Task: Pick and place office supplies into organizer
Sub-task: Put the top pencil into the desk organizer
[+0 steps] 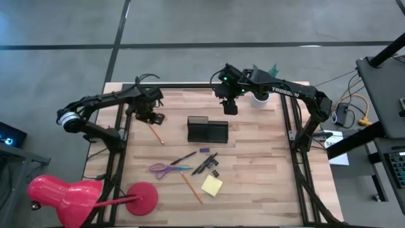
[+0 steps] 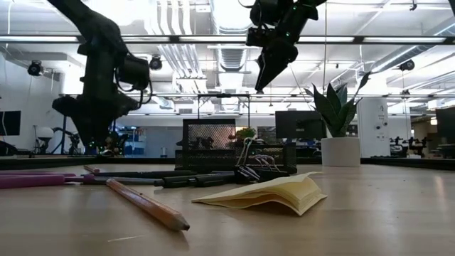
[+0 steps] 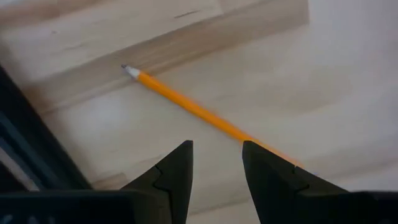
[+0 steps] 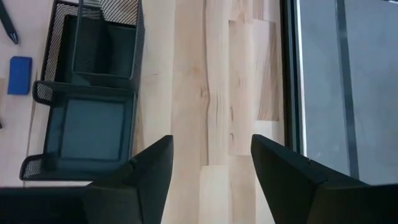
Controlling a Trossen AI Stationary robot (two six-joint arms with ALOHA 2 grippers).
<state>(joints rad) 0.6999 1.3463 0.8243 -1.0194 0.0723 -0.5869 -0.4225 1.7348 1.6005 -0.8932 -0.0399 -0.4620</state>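
The left gripper (image 3: 216, 163) hangs low over the surface (image 1: 253, 164) near its far left corner, jaws parted with nothing between them, right above an orange pencil (image 3: 186, 106) that lies flat; in the overhead view this pencil (image 1: 157, 134) runs on a diagonal, one end toward the far left, the other toward the near right, and the left wrist view shows its sharpened tip pointing away from the jaws. The right gripper (image 1: 230, 106) hovers well above the surface just beyond the organizer (image 1: 207, 130), jaws also spread apart and empty. The organizer stands near the middle of the surface, its long side running left to right. Nearer the front edge lie the loose supplies: one pair of purple-handled scissors (image 1: 167, 168) lying left to right with the handles to the left, a second orange pencil (image 1: 191, 187) on a diagonal, one yellow sticky-note pad (image 1: 212, 184), at least two small black clips (image 1: 216, 173), several black pens (image 1: 204, 164) angled together whose number I cannot tell, and one small blue item (image 1: 204, 151). A potted plant (image 1: 260, 96) stands at the far edge, and a red desk lamp (image 1: 66, 199) at the near left corner
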